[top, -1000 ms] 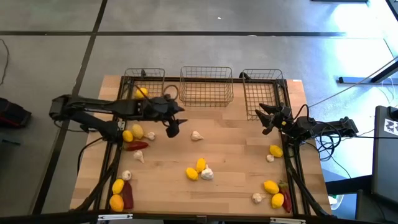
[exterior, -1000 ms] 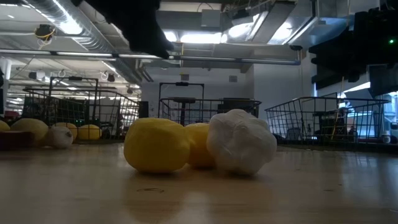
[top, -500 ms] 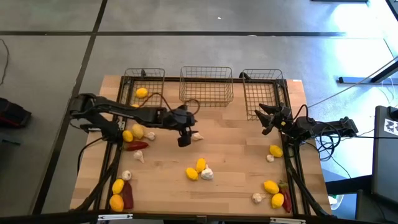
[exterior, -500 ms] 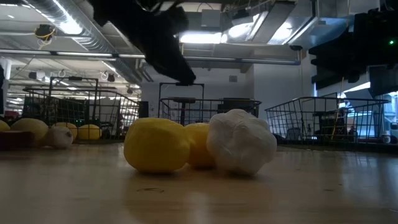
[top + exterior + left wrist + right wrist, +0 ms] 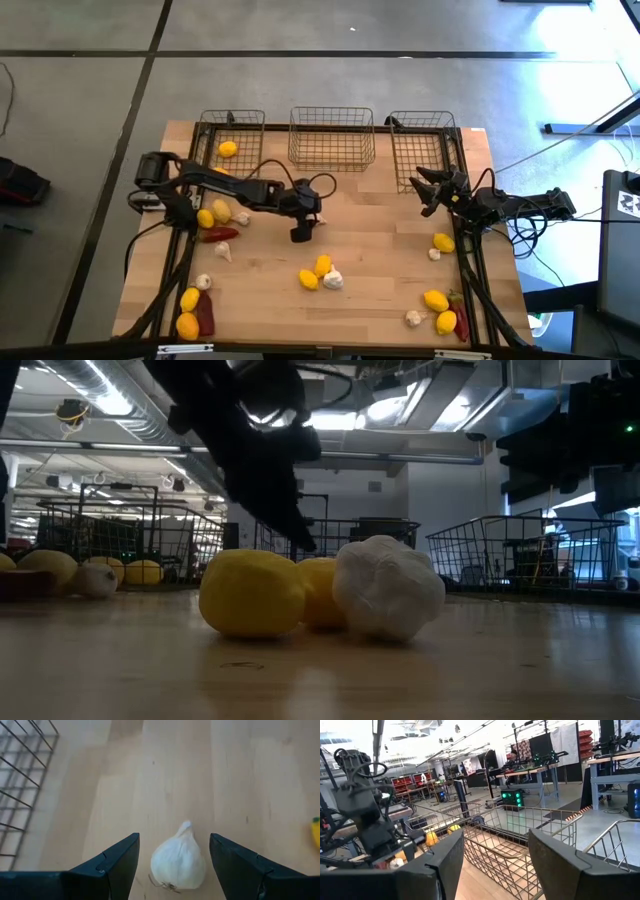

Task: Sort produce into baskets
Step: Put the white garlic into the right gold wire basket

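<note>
My left gripper (image 5: 303,226) (image 5: 173,838) is open and points down over the middle of the table. Its fingers stand on either side of a whitish garlic bulb (image 5: 178,863) that lies on the wood, and I see no touch. In the high view the gripper mostly hides this bulb. My right gripper (image 5: 425,190) (image 5: 496,834) is open and empty, in front of the right basket (image 5: 425,148). The left basket (image 5: 232,135) holds two lemons (image 5: 228,150). The middle basket (image 5: 332,136) shows nothing inside.
Two lemons (image 5: 315,272) and a garlic bulb (image 5: 333,281) lie in a cluster nearer the front, and fill the low view (image 5: 388,588). More lemons (image 5: 213,214), a chili (image 5: 220,235) and garlic lie at the left, others at the front left (image 5: 190,310) and front right (image 5: 440,310).
My left gripper has gone from in front of the middle basket's left end toward the table's right edge and down, and now stands low over the garlic bulb. The produce has not moved.
</note>
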